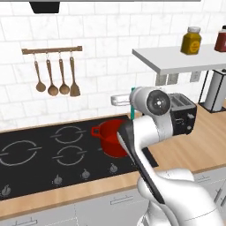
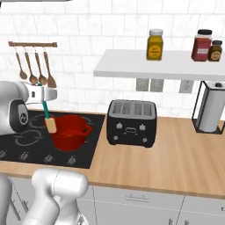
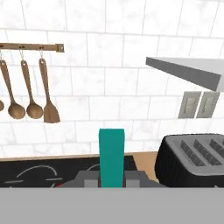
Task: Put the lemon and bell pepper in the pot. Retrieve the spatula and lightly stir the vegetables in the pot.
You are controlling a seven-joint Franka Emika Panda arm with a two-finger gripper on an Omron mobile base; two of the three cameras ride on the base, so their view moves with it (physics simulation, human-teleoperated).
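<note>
The claw [image 2: 45, 102] grips a teal-handled spatula [image 2: 48, 117] over the red pot [image 2: 68, 132], the black toaster [image 2: 132, 123] just beside.

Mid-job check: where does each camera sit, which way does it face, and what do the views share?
Left base view: behind the arm's left, looking forward and down at hob and pot; arm rises at lower right.
Right base view: behind its right, facing toaster and counter; arm at lower left.
Hand view: on the hand, facing the tiled wall and rack; fingers grip a teal handle.
Shared: all three show rack, toaster and teal handle; both base views show the pot.
</note>
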